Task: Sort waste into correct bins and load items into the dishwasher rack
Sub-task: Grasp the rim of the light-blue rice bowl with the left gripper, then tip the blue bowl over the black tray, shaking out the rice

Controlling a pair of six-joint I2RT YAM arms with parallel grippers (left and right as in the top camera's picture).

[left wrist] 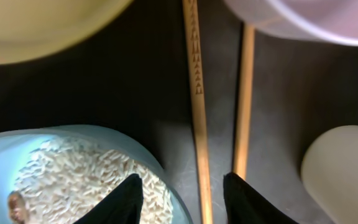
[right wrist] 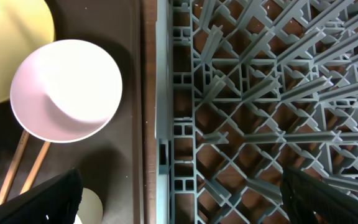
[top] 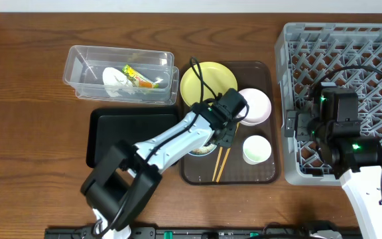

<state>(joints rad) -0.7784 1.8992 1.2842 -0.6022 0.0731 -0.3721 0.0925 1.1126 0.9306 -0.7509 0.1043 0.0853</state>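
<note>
My left gripper [left wrist: 184, 199] is open low over the brown tray [top: 227, 174]. Its left finger is over the rim of a light blue bowl of rice [left wrist: 73, 174] and its right finger is by a pair of wooden chopsticks [left wrist: 197, 112]. The bowl [top: 201, 150] is mostly hidden under the arm in the overhead view. A yellow plate [top: 201, 83], a pink bowl [top: 256, 106] and a pale green cup [top: 256, 149] share the tray. My right gripper [right wrist: 179, 199] is open and empty over the left edge of the grey dishwasher rack [top: 350, 46].
A clear plastic bin [top: 121, 74] with wrappers and waste stands at the back left. A black tray [top: 131, 133] lies in front of it. The pink bowl [right wrist: 66, 90] and chopsticks [right wrist: 23, 165] also show in the right wrist view.
</note>
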